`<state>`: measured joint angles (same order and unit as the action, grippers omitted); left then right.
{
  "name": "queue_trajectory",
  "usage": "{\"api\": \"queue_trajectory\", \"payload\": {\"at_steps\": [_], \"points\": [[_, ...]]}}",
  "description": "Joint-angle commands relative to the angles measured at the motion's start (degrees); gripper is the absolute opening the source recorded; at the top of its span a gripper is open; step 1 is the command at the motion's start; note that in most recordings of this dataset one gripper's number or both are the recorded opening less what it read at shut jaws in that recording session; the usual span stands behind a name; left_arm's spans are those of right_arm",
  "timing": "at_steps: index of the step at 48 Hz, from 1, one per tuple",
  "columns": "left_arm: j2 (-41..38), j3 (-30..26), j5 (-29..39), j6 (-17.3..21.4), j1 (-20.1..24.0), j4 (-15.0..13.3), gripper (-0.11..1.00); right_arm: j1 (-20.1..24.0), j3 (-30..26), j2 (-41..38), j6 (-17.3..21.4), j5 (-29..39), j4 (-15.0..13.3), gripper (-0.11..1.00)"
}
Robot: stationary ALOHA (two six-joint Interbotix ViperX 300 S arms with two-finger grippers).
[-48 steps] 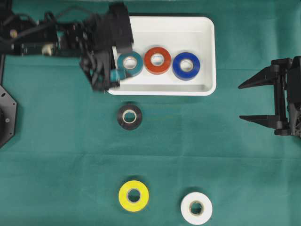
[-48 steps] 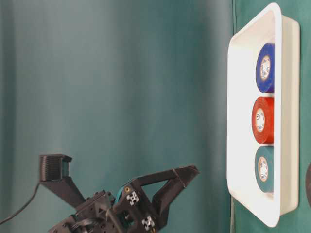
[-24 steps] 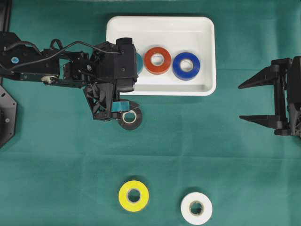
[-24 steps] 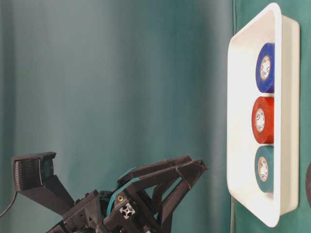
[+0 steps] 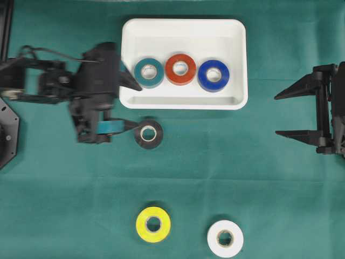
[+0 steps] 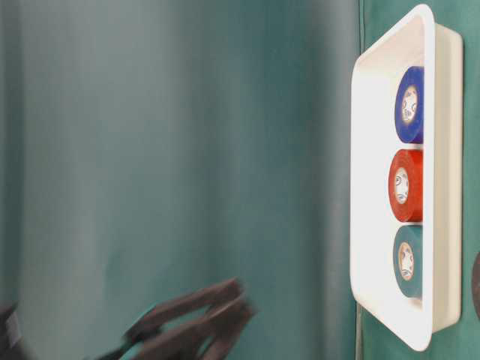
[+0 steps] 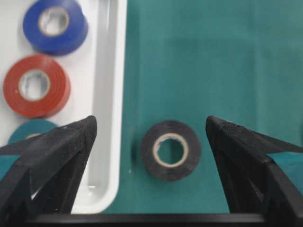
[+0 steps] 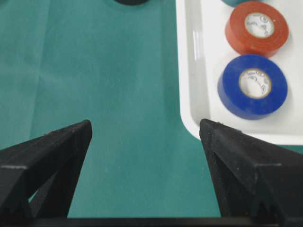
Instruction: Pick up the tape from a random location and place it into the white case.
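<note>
Jaws spread wide and empty, the left gripper (image 7: 150,130) frames a black tape roll (image 5: 148,134) lying flat on the green cloth (image 5: 259,178), just outside the white case (image 5: 239,65). Teal (image 5: 149,72), red (image 5: 180,69) and blue (image 5: 213,75) rolls sit in a row inside the case. The right gripper (image 5: 285,114), also open, holds nothing at the far side; yellow (image 5: 153,224) and white (image 5: 225,238) rolls lie well apart from the case.

Both arms were matte black, ending in a tool with two long, tapering triangular fingers. The left tool (image 5: 129,105) carried teal tape on its fingers (image 7: 52,156); thin black cables ran along its arm. The right tool (image 5: 285,115) was plain black.
</note>
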<state>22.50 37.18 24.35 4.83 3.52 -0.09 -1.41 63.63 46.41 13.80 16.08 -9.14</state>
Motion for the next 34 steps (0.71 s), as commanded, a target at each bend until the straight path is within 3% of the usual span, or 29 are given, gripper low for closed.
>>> {"api": "queue_trajectory", "payload": {"at_steps": [1,18,34], "points": [[5.54,1.85,-2.55,-0.09,-0.97,-0.09,1.0,0.0,-1.58,0.26,-0.09,-0.18,-0.18,0.87],[20.13,12.22,-10.99,-0.18,-3.16,-0.18,1.0,0.0,-2.11,1.67,-0.09,-2.72,-1.32,0.87],[25.93,23.2,-20.13,-0.18,-4.31,-0.26,0.99,-0.79,-2.2,2.81,-0.09,-4.31,-2.2,0.87]]}}
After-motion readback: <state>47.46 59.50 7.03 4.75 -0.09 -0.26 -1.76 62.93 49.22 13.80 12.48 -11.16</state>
